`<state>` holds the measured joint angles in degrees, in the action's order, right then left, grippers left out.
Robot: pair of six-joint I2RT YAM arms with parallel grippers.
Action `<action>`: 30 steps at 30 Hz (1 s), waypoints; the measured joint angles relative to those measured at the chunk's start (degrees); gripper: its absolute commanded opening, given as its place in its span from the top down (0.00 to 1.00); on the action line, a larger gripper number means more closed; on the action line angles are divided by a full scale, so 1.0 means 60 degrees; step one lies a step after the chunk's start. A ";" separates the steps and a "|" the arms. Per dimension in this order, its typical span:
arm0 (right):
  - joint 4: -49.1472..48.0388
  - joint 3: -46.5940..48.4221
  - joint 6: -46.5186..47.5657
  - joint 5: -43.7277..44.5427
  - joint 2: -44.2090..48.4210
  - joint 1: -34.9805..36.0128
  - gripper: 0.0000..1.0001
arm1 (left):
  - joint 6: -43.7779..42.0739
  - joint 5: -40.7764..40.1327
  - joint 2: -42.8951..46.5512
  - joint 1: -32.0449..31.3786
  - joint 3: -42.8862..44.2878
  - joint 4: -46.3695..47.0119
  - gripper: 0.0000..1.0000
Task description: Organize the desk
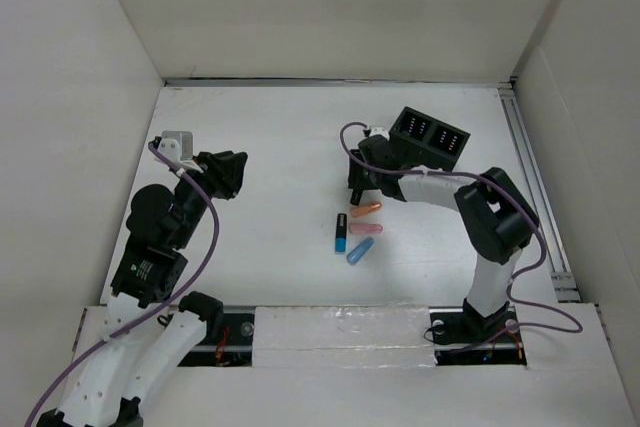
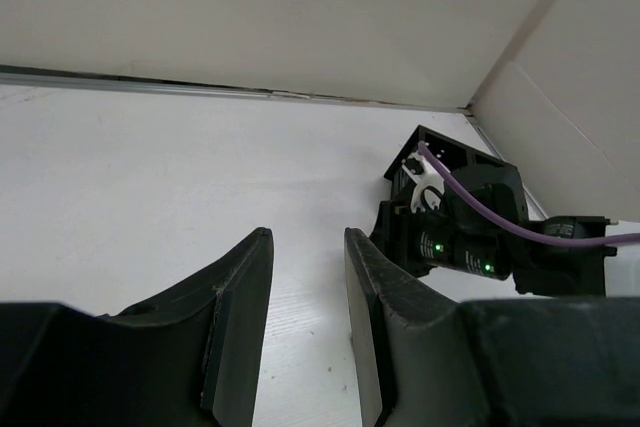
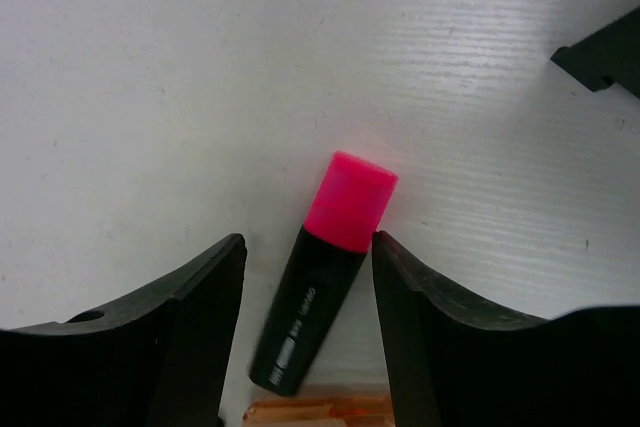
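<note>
The white desk (image 1: 270,137) holds a row of highlighters in the middle: an orange one (image 1: 366,209), a pink one (image 1: 365,230), a blue one (image 1: 360,251) and a black one with a blue cap (image 1: 341,233). My right gripper (image 1: 357,185) hangs low just behind the orange one. In the right wrist view it (image 3: 308,237) is open, with a black highlighter with a pink cap (image 3: 325,277) lying on the desk between its fingers; the cap is close against the right finger. The orange highlighter (image 3: 320,412) shows at the bottom edge. My left gripper (image 1: 226,175) is open and empty above the desk's left side (image 2: 305,242).
A black organizer box (image 1: 430,135) with compartments stands behind the right gripper; its corner shows in the right wrist view (image 3: 600,52) and it shows behind the right wrist in the left wrist view (image 2: 440,147). White wall panels enclose the desk on three sides.
</note>
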<state>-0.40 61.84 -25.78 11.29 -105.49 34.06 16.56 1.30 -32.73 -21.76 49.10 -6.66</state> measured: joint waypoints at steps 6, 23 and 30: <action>0.0240 0.0823 -0.0033 -0.0142 -0.0707 -0.0051 0.44 | 0.0004 0.0029 0.0066 0.0000 0.0000 0.0004 0.68; 0.0565 0.1439 0.0197 0.0025 -0.1188 0.0022 0.90 | 0.0000 0.0040 0.0124 0.0000 0.0000 0.0004 0.68; 0.0095 0.1366 0.0372 -0.0350 -0.0310 -0.0386 0.90 | 0.0000 0.0036 0.0124 0.0000 0.0000 0.0000 0.68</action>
<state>0.16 70.04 -23.55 9.19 -107.35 31.75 16.56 1.52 -31.99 -21.76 49.10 -6.66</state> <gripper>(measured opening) 0.339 0.316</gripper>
